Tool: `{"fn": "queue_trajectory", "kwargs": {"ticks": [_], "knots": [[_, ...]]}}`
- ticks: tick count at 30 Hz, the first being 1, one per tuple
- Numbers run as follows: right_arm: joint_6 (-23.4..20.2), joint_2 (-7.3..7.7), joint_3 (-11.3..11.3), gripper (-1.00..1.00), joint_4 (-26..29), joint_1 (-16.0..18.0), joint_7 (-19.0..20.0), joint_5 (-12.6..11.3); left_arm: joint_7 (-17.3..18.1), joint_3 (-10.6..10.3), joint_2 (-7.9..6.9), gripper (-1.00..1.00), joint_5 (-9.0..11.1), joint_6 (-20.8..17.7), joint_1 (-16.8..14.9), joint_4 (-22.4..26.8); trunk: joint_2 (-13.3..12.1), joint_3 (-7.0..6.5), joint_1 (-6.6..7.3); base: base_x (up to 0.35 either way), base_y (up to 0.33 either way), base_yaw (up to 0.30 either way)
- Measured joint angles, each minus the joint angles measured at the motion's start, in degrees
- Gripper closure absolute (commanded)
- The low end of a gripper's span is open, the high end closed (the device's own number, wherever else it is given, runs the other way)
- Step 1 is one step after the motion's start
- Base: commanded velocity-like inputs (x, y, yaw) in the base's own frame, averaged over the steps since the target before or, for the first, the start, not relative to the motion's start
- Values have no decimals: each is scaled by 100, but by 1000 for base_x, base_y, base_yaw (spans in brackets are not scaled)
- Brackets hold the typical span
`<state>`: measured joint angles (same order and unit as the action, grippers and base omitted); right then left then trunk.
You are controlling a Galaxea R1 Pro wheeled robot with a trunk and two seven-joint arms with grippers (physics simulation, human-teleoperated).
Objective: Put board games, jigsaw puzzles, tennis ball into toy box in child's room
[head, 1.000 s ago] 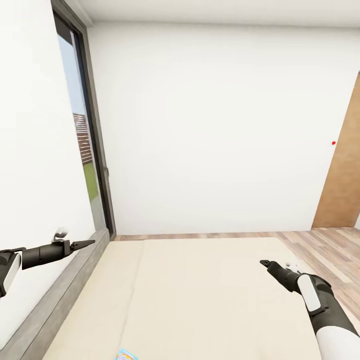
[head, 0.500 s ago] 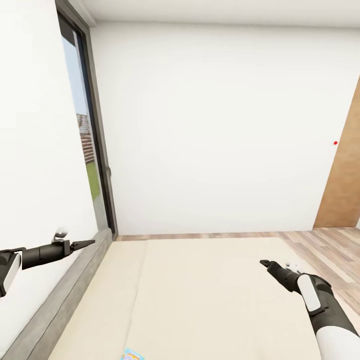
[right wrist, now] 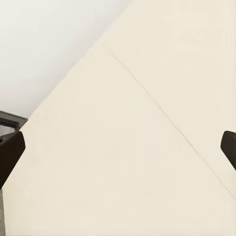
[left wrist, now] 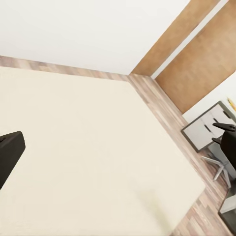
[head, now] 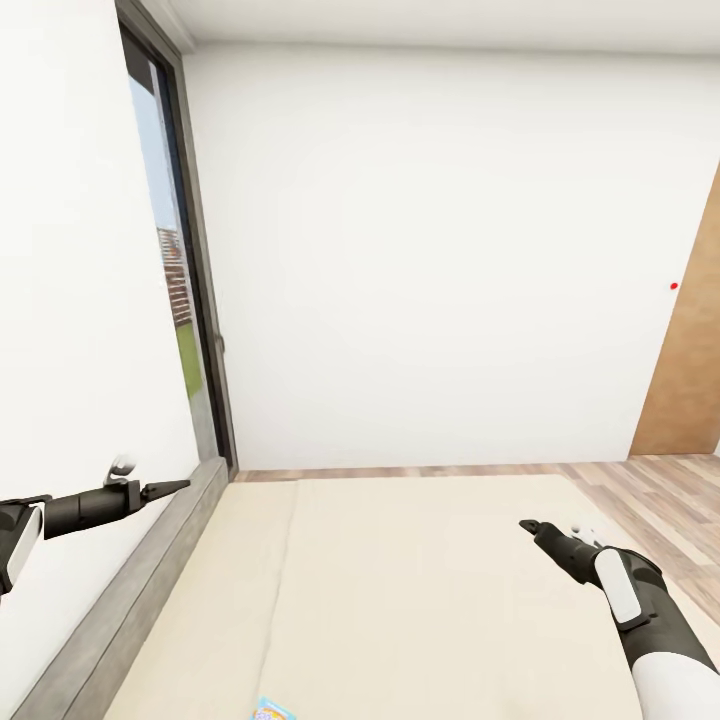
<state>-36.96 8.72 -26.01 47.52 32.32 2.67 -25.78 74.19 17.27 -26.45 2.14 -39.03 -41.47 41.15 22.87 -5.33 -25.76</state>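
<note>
Pastel board game (head: 272,711) lies on the bed (head: 420,600), between both tools.

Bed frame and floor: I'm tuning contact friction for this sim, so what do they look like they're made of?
The bed frame looks like matte grey concrete or painted wood: flat, mottled, no shine. The floor looks like wood planks or laminate, with brown grain and visible plank seams. The mattress looks like soft beige fabric with one seam.
</note>
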Motion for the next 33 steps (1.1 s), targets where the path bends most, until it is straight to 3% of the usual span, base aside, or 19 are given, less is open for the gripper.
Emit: {"fn": "queue_trajectory", "kwargs": {"ticks": [12,18,23,24,30,31,33], "knots": [[0,0,0,-100,-8,0,-1,-3,-55,-24,7,-100,-36,-19,3,0,-1,38,-1,8,2,0],[-4,0,3,-100,-8,0,2,3,-265,-31,73,-100,-59,-39,1,0,-1,86,-1,1,0,0],[-8,0,6,-100,-9,0,3,5,-999,-36,307,-100,-68,-76,-3,-1,-1,131,-1,0,0,0],[-8,0,7,-100,-9,0,3,5,-1004,-36,309,-100,-68,-76,-4,-1,-1,140,-1,0,0,0],[-13,0,22,-100,-9,0,5,5,-2045,-51,638,-100,-63,-99,-27,-12,-1,195,-1,0,0,0],[-13,0,22,-100,-9,0,5,5,-2051,-51,640,-100,-62,-99,-28,-12,-1,204,-1,0,0,0],[-18,0,46,-100,-6,0,7,5,-2409,-55,785,-100,-63,-104,-36,-20,-1,223,-1,0,0,0]]}}
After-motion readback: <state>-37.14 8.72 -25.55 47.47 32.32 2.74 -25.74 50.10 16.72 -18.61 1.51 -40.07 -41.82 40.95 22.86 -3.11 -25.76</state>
